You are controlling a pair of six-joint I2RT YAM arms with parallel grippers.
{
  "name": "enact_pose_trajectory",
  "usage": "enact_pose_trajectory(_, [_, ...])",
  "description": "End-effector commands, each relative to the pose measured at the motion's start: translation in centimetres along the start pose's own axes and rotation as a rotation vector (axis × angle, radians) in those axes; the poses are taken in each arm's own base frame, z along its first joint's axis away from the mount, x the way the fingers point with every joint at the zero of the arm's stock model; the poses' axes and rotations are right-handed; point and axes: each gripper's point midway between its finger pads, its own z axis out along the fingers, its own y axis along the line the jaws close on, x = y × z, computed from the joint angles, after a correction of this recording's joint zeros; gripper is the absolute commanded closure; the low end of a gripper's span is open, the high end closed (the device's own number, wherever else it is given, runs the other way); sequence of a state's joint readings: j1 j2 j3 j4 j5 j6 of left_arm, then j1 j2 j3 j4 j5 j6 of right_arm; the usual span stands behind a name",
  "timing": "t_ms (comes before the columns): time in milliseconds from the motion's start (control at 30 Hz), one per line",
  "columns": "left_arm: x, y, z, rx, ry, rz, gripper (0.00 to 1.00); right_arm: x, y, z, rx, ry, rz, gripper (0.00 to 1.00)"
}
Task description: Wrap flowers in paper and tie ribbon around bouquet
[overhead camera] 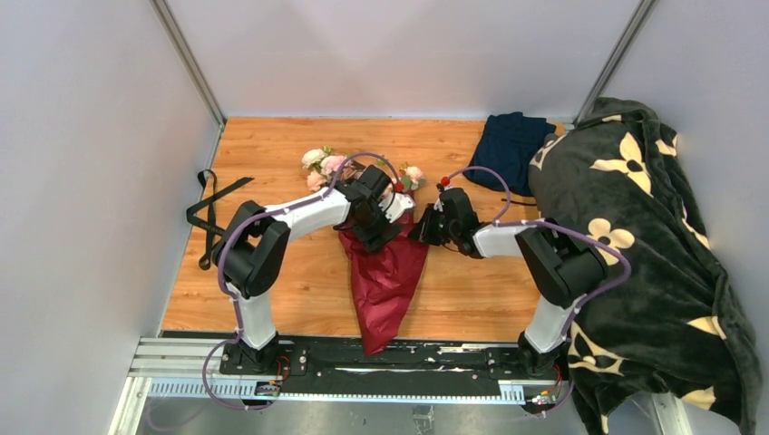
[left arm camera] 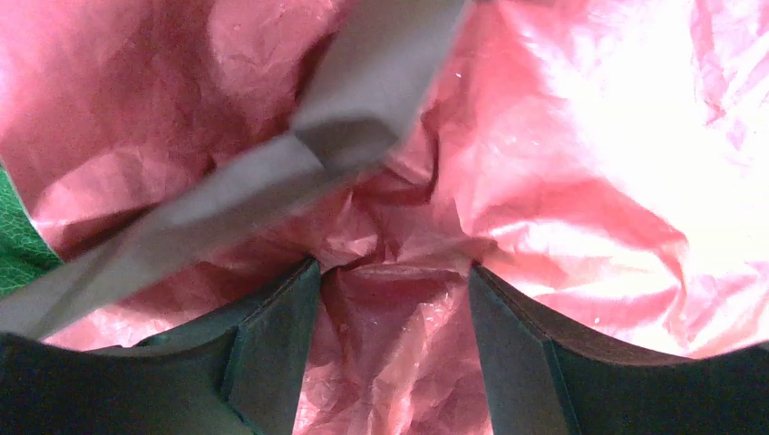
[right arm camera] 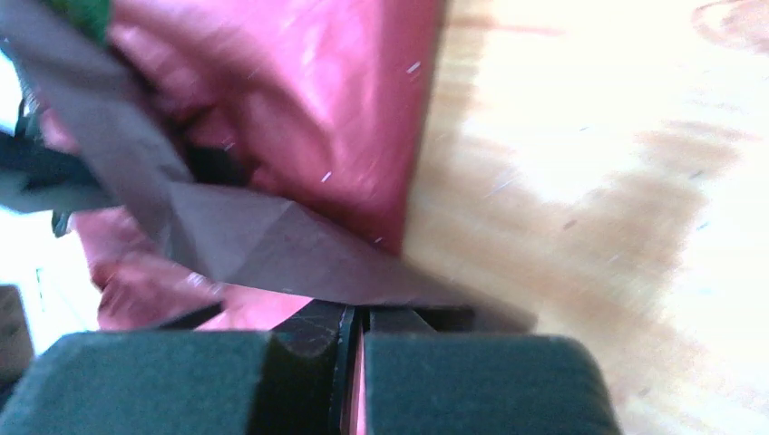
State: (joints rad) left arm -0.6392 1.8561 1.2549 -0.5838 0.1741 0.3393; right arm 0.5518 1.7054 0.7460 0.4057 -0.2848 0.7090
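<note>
no legible text, labels, brands or numbers in any view; cream shapes on the dark blanket (overhead camera: 653,236) at right are flower prints, not lettering

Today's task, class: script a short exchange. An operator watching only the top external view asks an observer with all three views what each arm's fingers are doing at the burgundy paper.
Operator: From above, the right gripper only looks pressed against the paper. Is it gripping?
Observer: Yes. The right wrist view shows its fingers shut together, with an edge of the paper pinched between them.
Operator: And the left gripper?
Observer: The left wrist view shows its fingers standing apart, with crinkled paper in the gap between them.
</note>
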Motion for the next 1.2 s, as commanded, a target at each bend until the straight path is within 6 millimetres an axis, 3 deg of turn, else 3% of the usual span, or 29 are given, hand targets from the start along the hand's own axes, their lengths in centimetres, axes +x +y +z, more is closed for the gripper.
enact_pose_trajectory(0, [-2.3, -1.4, -2.6, 0.018, -0.08, 0.092, 0.31, -1.2, -2.4, 2.8, 0.018, -0.02, 0.018, 1.0])
enact_pose_trajectory(133, [-1.6, -7.1, -4.8, 0.083, -0.097, 0.26, 0.4, 0.5, -2.9, 4.8, -0.021, 0.043, 0.052, 1.0])
enact_pose_trajectory(233, [0.7, -11.6, -4.9, 0.133, -0.077, 0.414, 0.51, 0.9, -3.8, 5.1, 0.004, 0.049, 0.067, 1.0])
enact_pose_trajectory(333, [2.6, -14.5, -4.0, 0.165, -0.03, 0.518, 0.6, 0.9, -4.0, 5.3, 0.013, 0.054, 0.069, 1.0])
enact_pose_trajectory(433, [3.3, -16.1, -2.4, 0.177, 0.013, 0.54, 0.63, 0.6, -3.9, 5.5, 0.014, 0.064, 0.065, 1.0])
enact_pose_trajectory(500, [2.8, -16.8, -1.9, 0.168, 0.019, 0.557, 0.62, 0.5, -3.7, 5.4, 0.014, 0.063, 0.071, 1.0])
enact_pose_trajectory(733, [-1.8, -19.4, -3.8, 0.175, -0.116, 0.617, 0.57, 0.7, -3.2, 5.3, 0.003, 0.084, 0.048, 1.0])
enact_pose_trajectory(900, [-3.3, -23.8, -3.6, 0.225, -0.209, 0.72, 0.58, 1.2, -3.3, 5.3, 0.003, 0.118, 0.027, 1.0])
enact_pose_trajectory(1000, [-1.8, -26.2, -2.0, 0.267, -0.18, 0.798, 0.58, 1.7, -3.7, 5.3, 0.018, 0.144, 0.013, 1.0])
enact_pose_trajectory(1167, [2.8, -27.1, 2.1, 0.309, -0.037, 0.843, 0.6, 2.3, -4.1, 5.1, 0.032, 0.17, -0.003, 1.0])
